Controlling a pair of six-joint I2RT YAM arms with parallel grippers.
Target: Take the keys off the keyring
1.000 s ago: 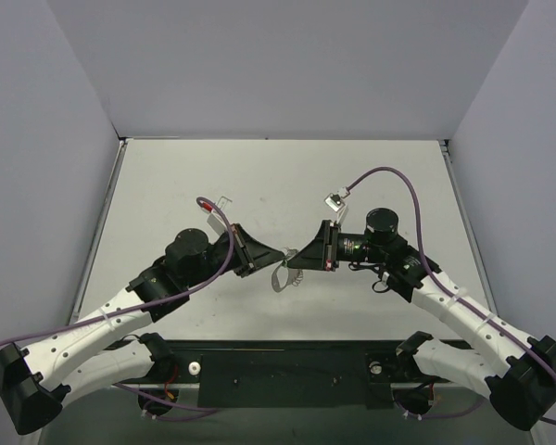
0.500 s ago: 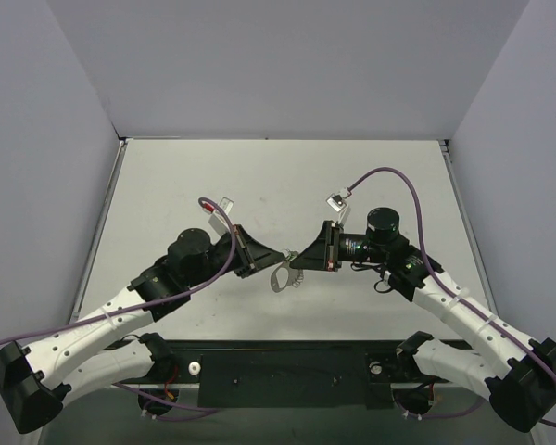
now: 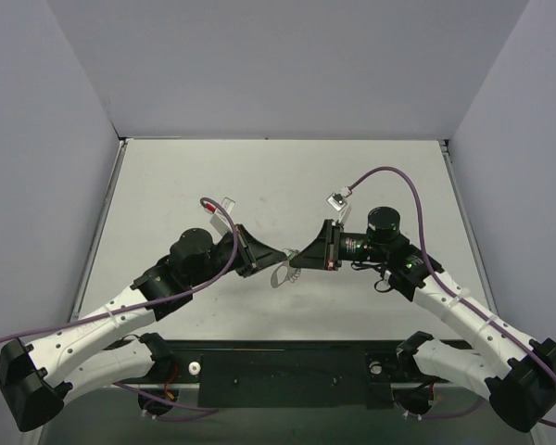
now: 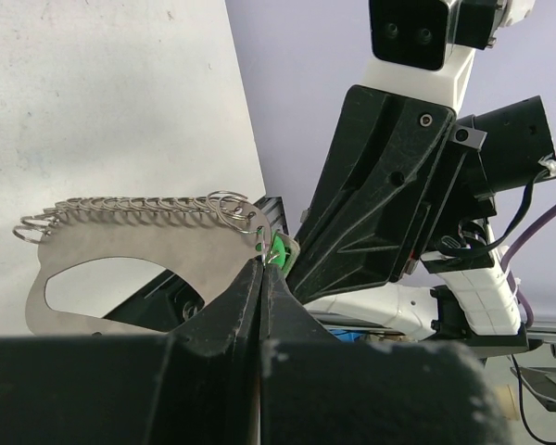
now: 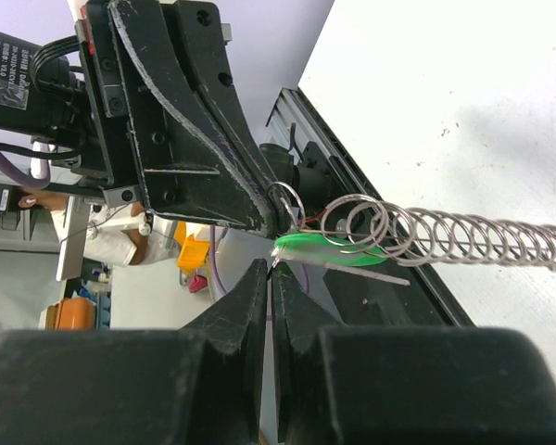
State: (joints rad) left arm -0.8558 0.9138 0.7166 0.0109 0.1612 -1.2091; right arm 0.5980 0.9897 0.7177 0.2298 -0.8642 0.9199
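Observation:
The keyring (image 3: 280, 275) is a flat grey metal plate (image 4: 167, 239) with an oval opening and a scalloped edge strung with one long wire coil (image 5: 463, 239). It is held above the table between both arms. My left gripper (image 4: 261, 269) is shut on the plate's corner. A tiny key with a green head (image 5: 329, 246) hangs at that corner (image 4: 278, 248). My right gripper (image 5: 271, 269) is shut at the key's green head. In the top view the left gripper (image 3: 284, 260) and right gripper (image 3: 296, 259) meet tip to tip over the table's middle.
Purple cables loop over both arms, one with a white tag (image 3: 336, 198) and one with a red plug (image 3: 207, 204). The black base rail (image 3: 287, 371) runs along the near edge. Grey walls close off the table's left, right and back sides.
The keyring and both gripper tips have hardly moved. Both grips are unchanged.

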